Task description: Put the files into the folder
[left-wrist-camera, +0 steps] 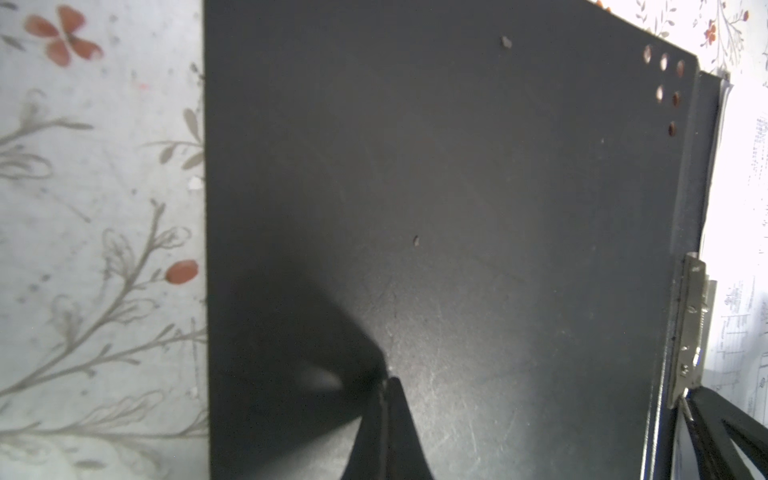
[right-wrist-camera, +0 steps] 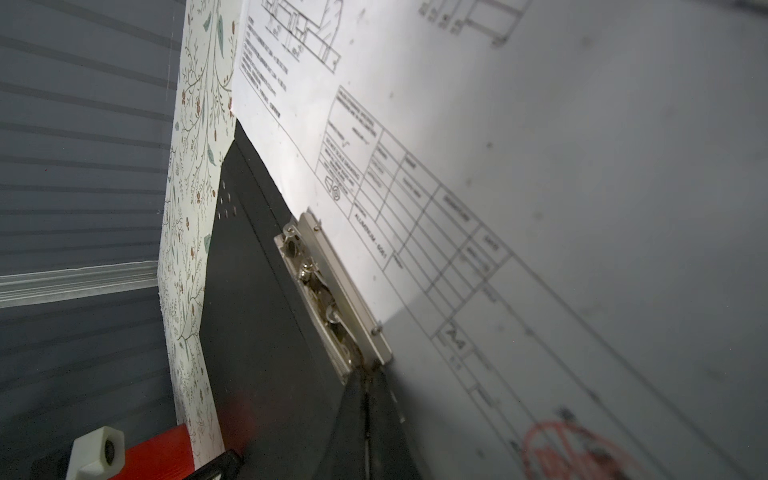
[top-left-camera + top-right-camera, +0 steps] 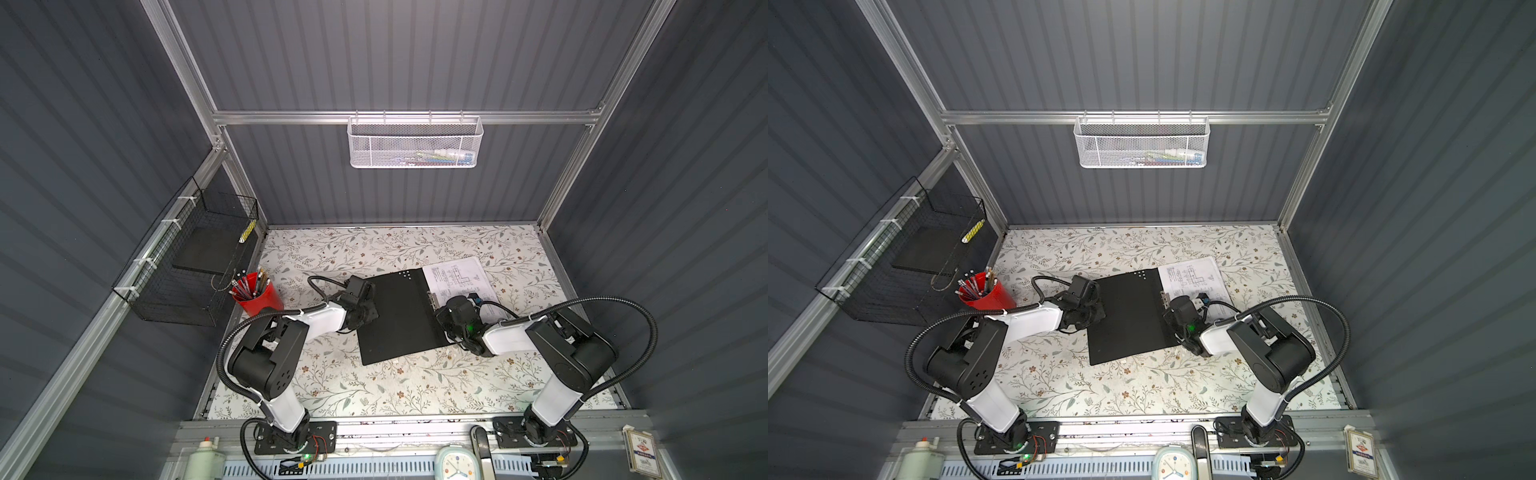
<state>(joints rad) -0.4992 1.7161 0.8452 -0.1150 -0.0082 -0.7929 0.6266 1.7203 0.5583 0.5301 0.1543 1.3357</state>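
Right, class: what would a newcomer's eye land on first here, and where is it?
The open folder, black inside up, lies mid-scene on the floral table, white printed files on its right half. Both shut hands meet it: the left hand on its bare black half, the right hand at the metal clip. A red pencil cup stands far left.

The floral table [image 3: 374, 386] bears the folder [image 3: 395, 316] (open, black inside up) and a red cup [image 3: 259, 299].

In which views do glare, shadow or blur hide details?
Left wrist view: the paper is washed out by glare, and a dark shadow lies on the folder beside the left claw. Right wrist view: the paper's print blurs close to the camera. Both top views: sharp.
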